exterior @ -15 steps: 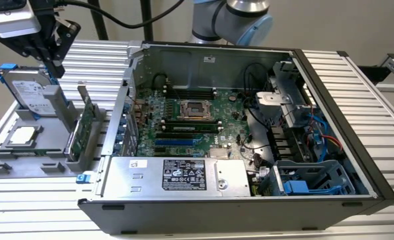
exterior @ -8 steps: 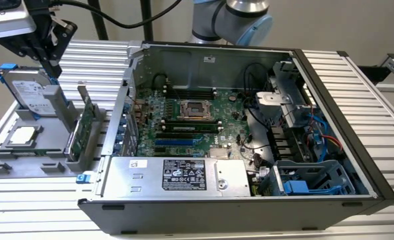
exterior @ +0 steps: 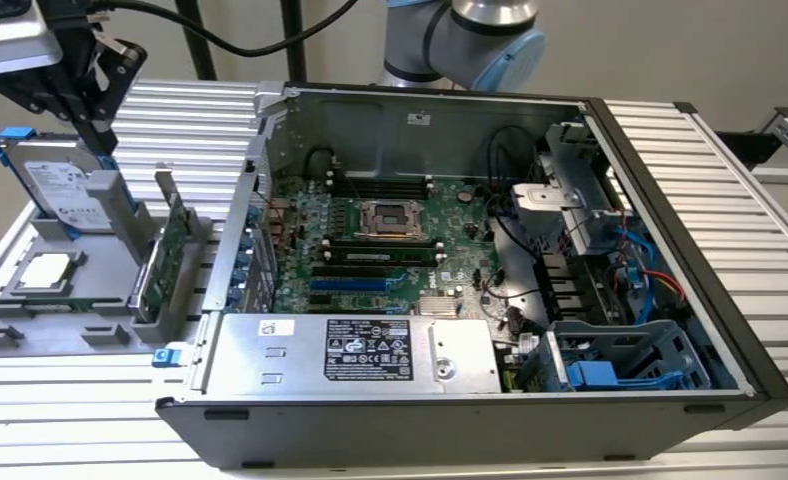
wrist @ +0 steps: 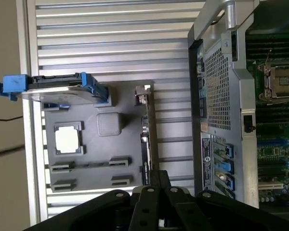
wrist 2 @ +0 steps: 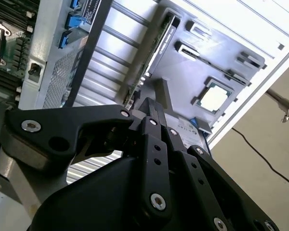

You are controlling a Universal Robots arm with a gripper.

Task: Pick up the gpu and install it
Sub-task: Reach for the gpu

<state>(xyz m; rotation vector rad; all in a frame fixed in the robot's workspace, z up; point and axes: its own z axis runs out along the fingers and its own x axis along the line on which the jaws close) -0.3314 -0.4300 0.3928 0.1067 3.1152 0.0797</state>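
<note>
Hanging above the far corner of a grey parts tray (exterior: 21,335), the gripper (exterior: 105,140) has its fingers together and holds nothing. It is well clear of everything below.

The tray sits on a ribbed metal table (exterior: 87,420) made of long silver slats, at the exterior view's left. The gpu (exterior: 167,250) stands on edge in a slot of that tray, on the side nearest the computer case (exterior: 434,420), with its metal end bracket pointing up. In the first wrist view the card is seen edge-on, in line with the closed fingertips but apart from them. A hard drive (exterior: 67,185) in a blue frame stands upright near the far end of the tray, almost under the gripper, and a square processor chip (exterior: 45,268) lies flat in a pocket nearer the front.

The case lies open on its side on the same table, showing the green motherboard (exterior: 394,250) and a silver power supply (exterior: 354,350). Behind it the arm (exterior: 461,35) rises before a pale wall. A thick black cable (exterior: 234,40) loops across there.
</note>
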